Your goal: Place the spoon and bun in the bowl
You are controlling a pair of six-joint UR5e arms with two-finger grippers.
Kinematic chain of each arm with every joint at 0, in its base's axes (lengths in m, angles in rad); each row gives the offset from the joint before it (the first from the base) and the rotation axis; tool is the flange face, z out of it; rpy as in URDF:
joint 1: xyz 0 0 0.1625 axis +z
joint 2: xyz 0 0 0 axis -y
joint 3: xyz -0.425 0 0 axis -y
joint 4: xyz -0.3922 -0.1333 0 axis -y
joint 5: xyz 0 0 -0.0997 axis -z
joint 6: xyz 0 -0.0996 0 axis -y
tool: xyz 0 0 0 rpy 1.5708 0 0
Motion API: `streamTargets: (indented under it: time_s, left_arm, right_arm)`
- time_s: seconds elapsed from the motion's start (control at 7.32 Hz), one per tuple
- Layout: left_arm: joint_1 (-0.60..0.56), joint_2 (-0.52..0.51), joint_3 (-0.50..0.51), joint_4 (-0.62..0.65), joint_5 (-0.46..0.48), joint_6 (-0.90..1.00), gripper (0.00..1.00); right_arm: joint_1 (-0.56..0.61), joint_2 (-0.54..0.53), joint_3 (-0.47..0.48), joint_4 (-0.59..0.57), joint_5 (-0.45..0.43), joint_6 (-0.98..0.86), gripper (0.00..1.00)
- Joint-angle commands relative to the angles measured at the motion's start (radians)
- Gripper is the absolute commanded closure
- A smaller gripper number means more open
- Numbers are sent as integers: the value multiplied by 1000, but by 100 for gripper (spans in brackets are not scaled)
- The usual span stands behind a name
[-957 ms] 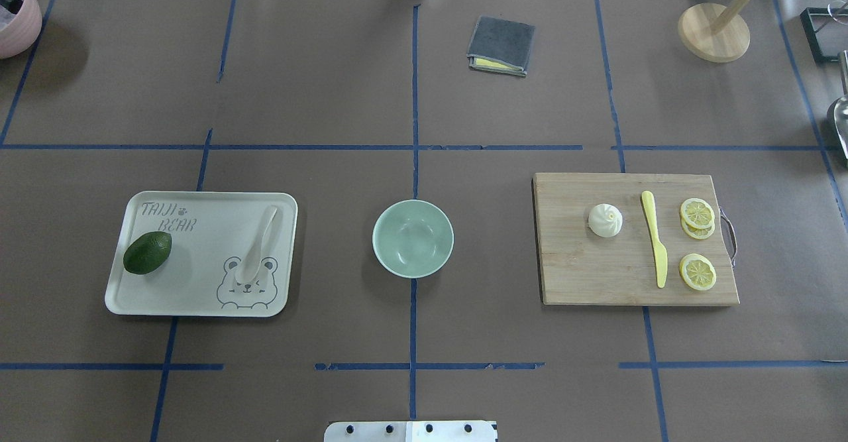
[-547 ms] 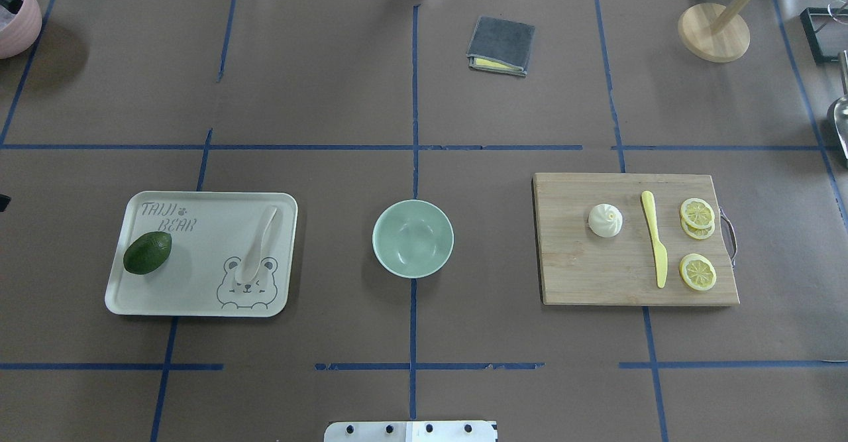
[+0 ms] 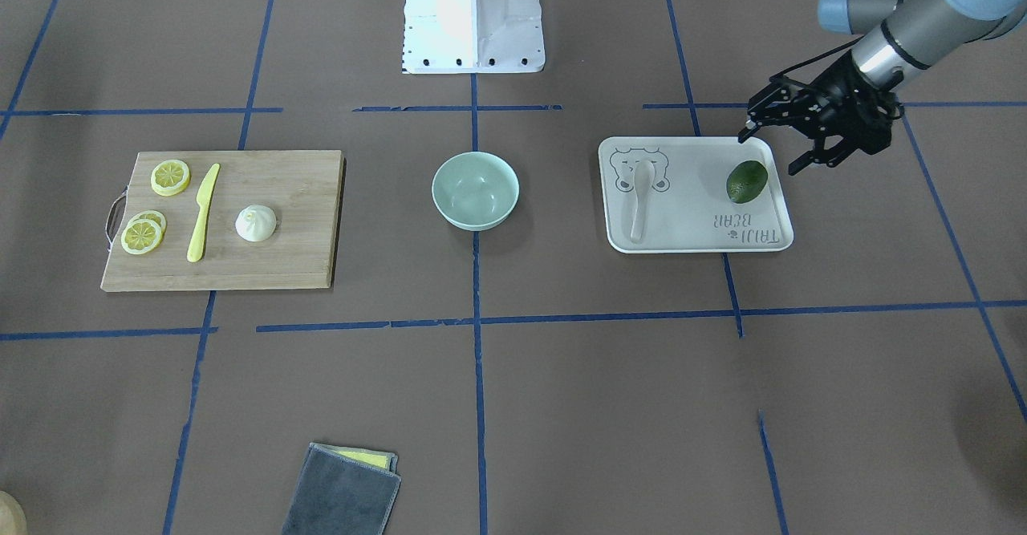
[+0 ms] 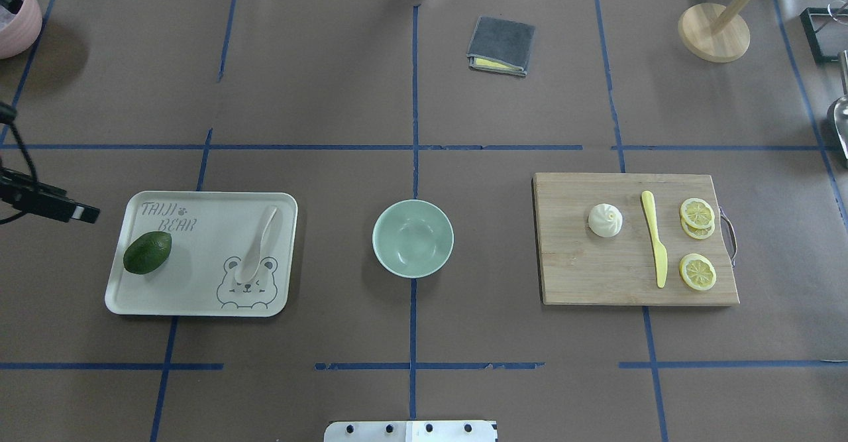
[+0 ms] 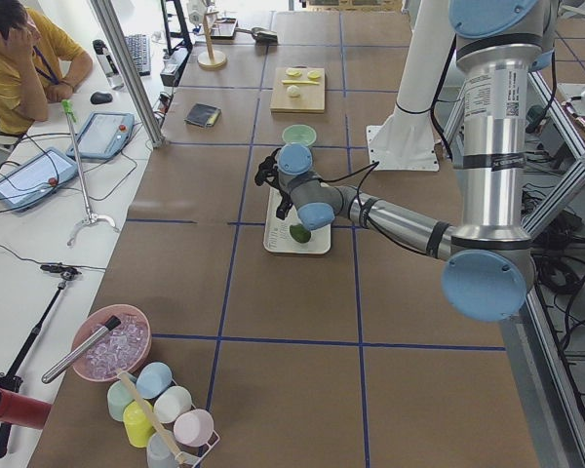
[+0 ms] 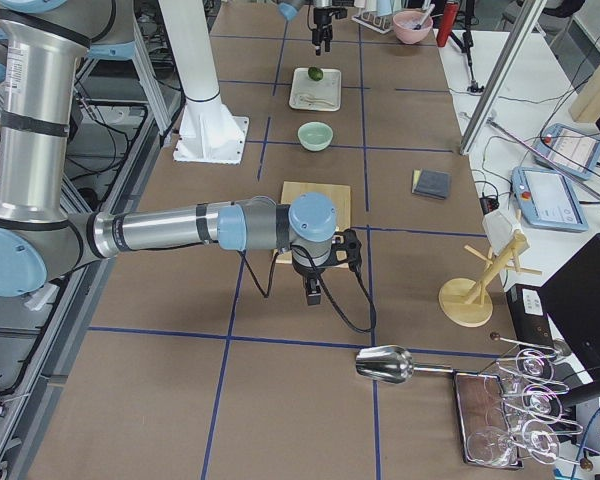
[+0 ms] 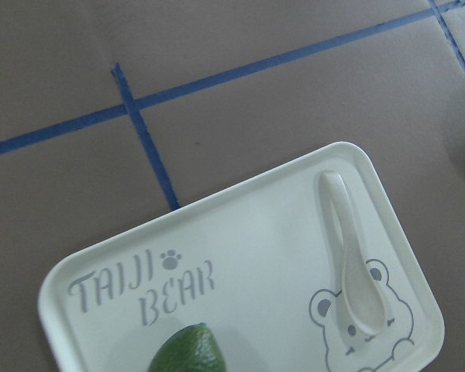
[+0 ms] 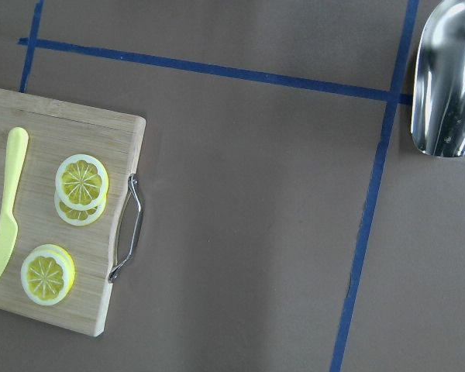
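Observation:
The off-white spoon (image 4: pixel 257 246) lies on the cream bear tray (image 4: pixel 199 296), scoop toward the robot; it also shows in the left wrist view (image 7: pixel 353 263). The white pleated bun (image 4: pixel 605 220) sits on the wooden cutting board (image 4: pixel 596 276). The mint-green bowl (image 4: pixel 413 238) stands empty between them. My left gripper (image 3: pixel 767 156) is open and empty, above the tray's outer end near the avocado (image 3: pixel 746 180). My right gripper (image 6: pixel 313 295) shows only in the exterior right view, beside the board's handle end; it is open.
A yellow plastic knife (image 4: pixel 654 236) and lemon slices (image 4: pixel 697 217) lie on the board. A folded grey cloth (image 4: pixel 501 46) lies at the back centre. A wooden stand (image 4: pixel 713 31), a metal scoop (image 8: pixel 449 77) and a pink bowl (image 4: pixel 16 14) are near the edges.
A black part of my left arm has come into the overhead view from the left edge, toward the tray. The spoon, bun and bowl have not moved.

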Motion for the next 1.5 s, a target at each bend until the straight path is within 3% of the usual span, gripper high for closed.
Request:
streamTargets:
  time_s: [0.0, 0.27, 0.41, 0.55, 0.96, 1.09, 1.37]
  left_arm:
    - [113, -86, 54, 12, 145, -37, 0]
    - [126, -209, 60, 218, 165, -42, 0]
    - [145, -227, 63, 248, 201, -42, 0]
    - [168, -234, 68, 249, 246, -42, 0]
    - [242, -275, 114, 256, 265, -78, 0]
    - [250, -286, 131, 256, 316, -81, 0]
    - [254, -303, 146, 275, 324, -80, 4]
  right_arm:
    - [-7, 0, 0, 1, -1, -3, 0]
    - [-19, 1, 0, 32, 2, 3, 0]
    - [-39, 3, 0, 35, -2, 21, 0]
    - [-56, 8, 1, 36, -5, 21, 0]
    - [-57, 11, -5, 33, 37, 87, 0]
    - [-60, 15, -5, 61, 45, 105, 0]
    - [-79, 15, -26, 116, 49, 110, 0]
